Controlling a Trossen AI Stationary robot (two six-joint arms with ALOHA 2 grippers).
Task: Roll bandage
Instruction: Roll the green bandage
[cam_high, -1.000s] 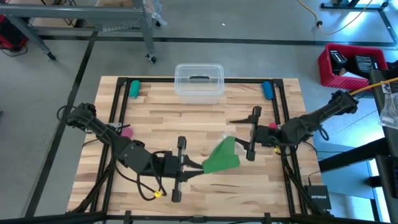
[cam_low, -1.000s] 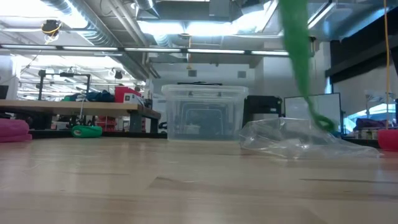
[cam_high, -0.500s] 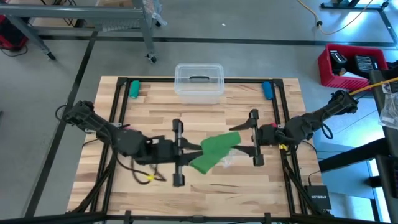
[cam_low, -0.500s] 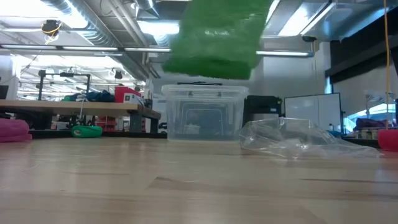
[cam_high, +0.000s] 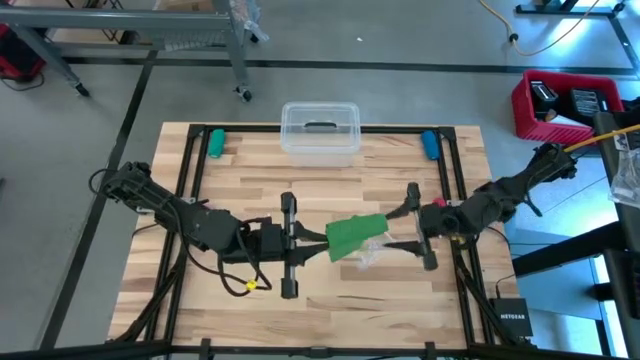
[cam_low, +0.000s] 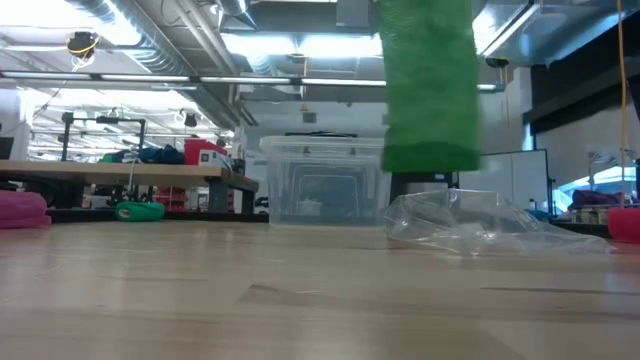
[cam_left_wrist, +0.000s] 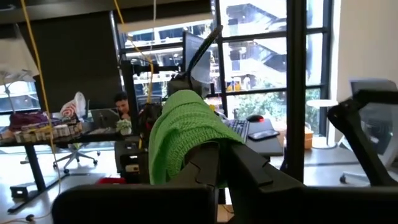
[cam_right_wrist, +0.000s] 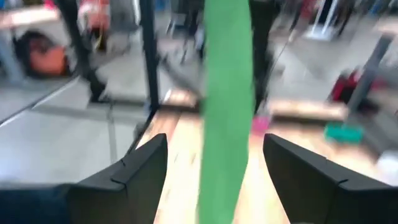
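Note:
The bright green bandage (cam_high: 355, 236) hangs in the air over the table's middle. My left gripper (cam_high: 322, 238) is shut on it, and the cloth bunches over the fingertips (cam_left_wrist: 186, 134). In the low view its lower end (cam_low: 430, 155) is clear of the tabletop. My right gripper (cam_high: 393, 230) stands open just right of the bandage. In the right wrist view the green strip (cam_right_wrist: 227, 106) passes between its two fingers without touching them. My left gripper is shut on the bandage's upper part (cam_left_wrist: 205, 146). The fingers lie about level and point toward the table's right. The bunched cloth covers the tips, so layers and edge cannot be told. The bandage hangs slack below the fingers, lifted clear of the table.
A crumpled clear plastic bag (cam_high: 372, 256) lies under the bandage. A clear lidded box (cam_high: 320, 130) stands at the far edge, with a green roll (cam_high: 215, 143) and a blue roll (cam_high: 430, 145) in the far corners. A pink roll (cam_low: 20, 210) lies at the left.
My left gripper has shifted a little toward the far edge, staying shut. The hanging bandage has swung and turned, from edge-on to broadside in the low view. My right gripper has rolled and drawn slightly toward the table's right and near edges.

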